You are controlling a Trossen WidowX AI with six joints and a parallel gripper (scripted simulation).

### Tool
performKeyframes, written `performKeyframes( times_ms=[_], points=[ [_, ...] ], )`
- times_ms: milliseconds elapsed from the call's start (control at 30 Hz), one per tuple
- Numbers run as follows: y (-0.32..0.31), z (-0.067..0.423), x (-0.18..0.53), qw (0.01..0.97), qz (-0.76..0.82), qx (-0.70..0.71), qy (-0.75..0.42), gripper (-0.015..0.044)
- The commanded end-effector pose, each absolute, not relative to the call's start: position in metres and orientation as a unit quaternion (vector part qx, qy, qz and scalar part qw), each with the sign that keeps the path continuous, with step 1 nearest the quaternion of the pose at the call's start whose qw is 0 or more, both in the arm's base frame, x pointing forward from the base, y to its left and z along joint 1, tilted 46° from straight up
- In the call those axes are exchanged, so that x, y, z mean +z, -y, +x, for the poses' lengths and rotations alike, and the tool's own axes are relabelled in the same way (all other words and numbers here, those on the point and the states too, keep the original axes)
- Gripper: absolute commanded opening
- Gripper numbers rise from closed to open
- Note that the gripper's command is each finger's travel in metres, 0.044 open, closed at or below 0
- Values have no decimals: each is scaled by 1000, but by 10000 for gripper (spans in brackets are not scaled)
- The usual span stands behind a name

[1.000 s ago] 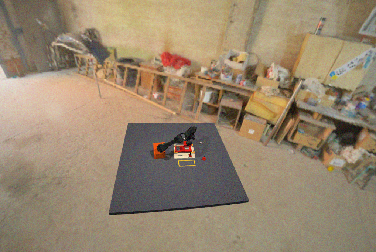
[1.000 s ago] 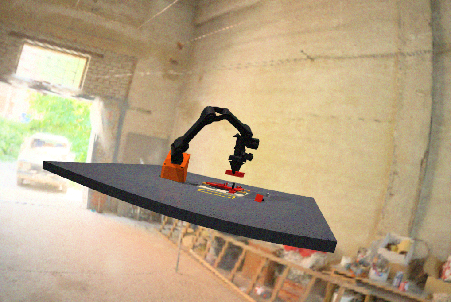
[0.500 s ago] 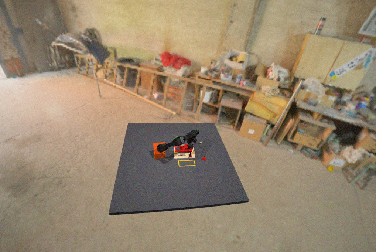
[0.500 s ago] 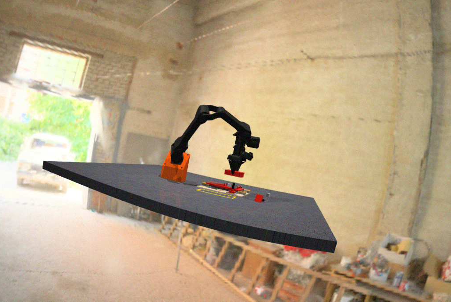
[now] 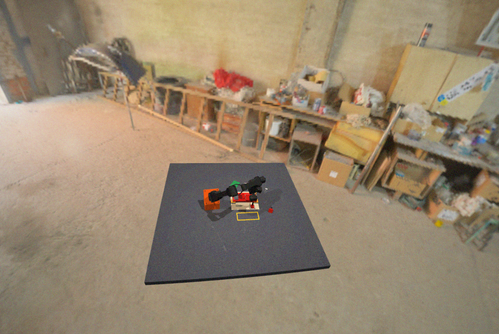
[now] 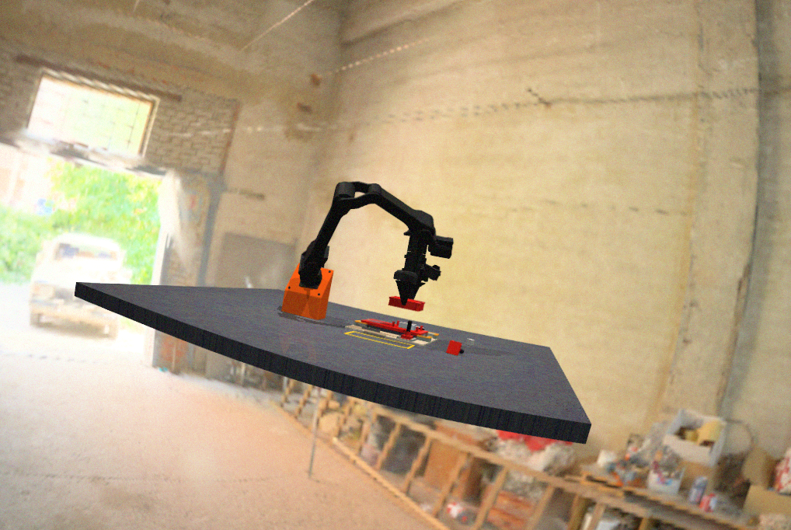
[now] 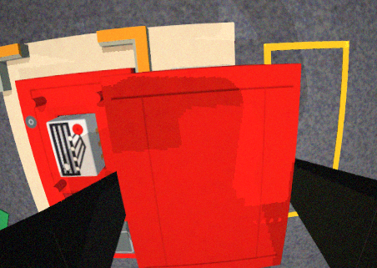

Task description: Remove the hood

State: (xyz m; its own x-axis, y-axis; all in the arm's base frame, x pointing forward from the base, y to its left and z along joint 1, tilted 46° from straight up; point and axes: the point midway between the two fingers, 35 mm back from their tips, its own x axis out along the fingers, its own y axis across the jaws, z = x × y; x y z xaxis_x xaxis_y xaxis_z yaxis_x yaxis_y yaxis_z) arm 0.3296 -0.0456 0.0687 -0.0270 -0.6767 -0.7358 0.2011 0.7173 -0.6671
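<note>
My gripper (image 6: 407, 297) (image 7: 204, 173) (image 5: 253, 193) is shut on the flat red hood (image 6: 407, 304) (image 7: 205, 126). It holds the hood level in the air, well above the table. The toy car (image 6: 384, 325) (image 5: 241, 197) (image 7: 52, 98) sits below on a beige base plate (image 7: 188, 45), its grey engine block (image 7: 74, 145) uncovered. In the wrist view the hood hangs over the car's right part and partly over the yellow marked rectangle (image 7: 344, 104) (image 5: 247, 212) (image 6: 378, 340), which lies on the table right beside the plate.
The arm's orange base (image 5: 211, 199) (image 6: 308, 294) stands on the dark table (image 5: 218, 255) (image 6: 221, 325). A small red block (image 5: 270, 210) (image 6: 452, 347) lies right of the marked area. Orange corner brackets (image 7: 124, 37) sit on the plate. A green piece (image 5: 234, 182) lies behind the arm.
</note>
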Motion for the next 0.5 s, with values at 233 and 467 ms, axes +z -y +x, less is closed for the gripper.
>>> performKeyframes(
  times_ms=[233,467],
  points=[
    [72,314,95,669,-192,-331,-637,0],
    [88,304,112,668,-194,-335,-635,0]
  ],
)
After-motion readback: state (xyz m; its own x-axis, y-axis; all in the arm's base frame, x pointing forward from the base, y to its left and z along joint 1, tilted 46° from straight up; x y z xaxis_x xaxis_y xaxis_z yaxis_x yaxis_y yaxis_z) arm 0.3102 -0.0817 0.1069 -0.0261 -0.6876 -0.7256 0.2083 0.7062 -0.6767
